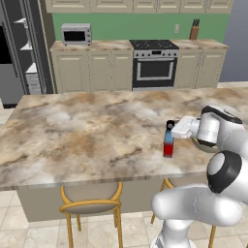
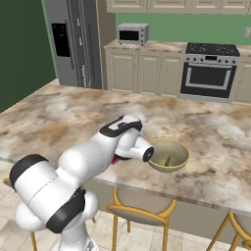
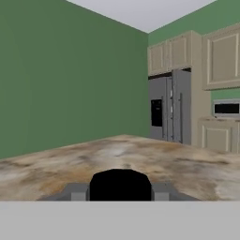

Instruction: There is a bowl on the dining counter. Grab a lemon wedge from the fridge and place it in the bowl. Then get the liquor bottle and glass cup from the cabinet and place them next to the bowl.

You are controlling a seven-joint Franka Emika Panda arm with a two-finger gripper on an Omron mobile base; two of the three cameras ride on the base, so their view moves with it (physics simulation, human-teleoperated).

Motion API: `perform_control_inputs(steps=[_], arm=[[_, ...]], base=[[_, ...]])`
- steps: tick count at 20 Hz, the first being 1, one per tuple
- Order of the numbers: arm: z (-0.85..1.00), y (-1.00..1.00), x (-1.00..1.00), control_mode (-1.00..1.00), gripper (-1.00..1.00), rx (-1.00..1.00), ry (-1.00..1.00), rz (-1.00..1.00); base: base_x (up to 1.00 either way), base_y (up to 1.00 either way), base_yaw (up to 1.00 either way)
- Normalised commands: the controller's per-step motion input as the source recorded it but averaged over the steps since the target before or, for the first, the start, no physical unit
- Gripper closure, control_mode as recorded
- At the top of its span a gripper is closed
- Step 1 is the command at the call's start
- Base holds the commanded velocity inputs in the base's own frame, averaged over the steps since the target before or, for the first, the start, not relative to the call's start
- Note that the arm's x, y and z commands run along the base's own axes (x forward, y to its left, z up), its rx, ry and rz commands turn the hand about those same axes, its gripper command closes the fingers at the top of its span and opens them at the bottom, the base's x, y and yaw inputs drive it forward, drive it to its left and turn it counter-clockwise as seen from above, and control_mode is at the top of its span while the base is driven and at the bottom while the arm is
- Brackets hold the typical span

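Observation:
The liquor bottle [image 1: 168,143], blue over red with a black cap, stands upright on the dining counter [image 1: 87,126]. My gripper [image 1: 171,128] reaches in sideways from the right and is shut on the bottle's top. In the hand view the black cap [image 3: 120,184] sits between my gripper's [image 3: 120,191] two tips. The olive-tan bowl [image 2: 169,154] is just right of the bottle, close to my wrist, with the lemon wedge [image 2: 167,160] lying inside. My arm hides most of the bottle in the right base view. The glass cup is out of view.
Yellow-framed stools [image 1: 91,205] are tucked under the counter's near edge. The fridge [image 2: 73,44] stands at the far left. Cream cabinets, a microwave [image 1: 76,34] and a black stove [image 1: 155,62] line the back wall.

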Motion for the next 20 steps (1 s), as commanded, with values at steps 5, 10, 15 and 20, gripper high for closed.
perform_control_inputs(steps=[5, 10, 15, 20], arm=[[-0.17, 0.0, 0.01, -1.0, 1.0, 0.0, 0.0, 0.0], [-0.14, 0.0, 0.05, -1.0, 1.0, 0.0, 0.0, 0.0], [-0.06, -0.01, 0.08, -1.0, 1.0, 0.0, 0.0, 0.0], [-0.07, -0.02, 0.09, -1.0, 1.0, 0.0, 0.0, 0.0]], base=[[0.0, 0.0, 0.0], [0.0, 0.0, 0.0], [0.0, 0.0, 0.0], [0.0, 0.0, 0.0]])
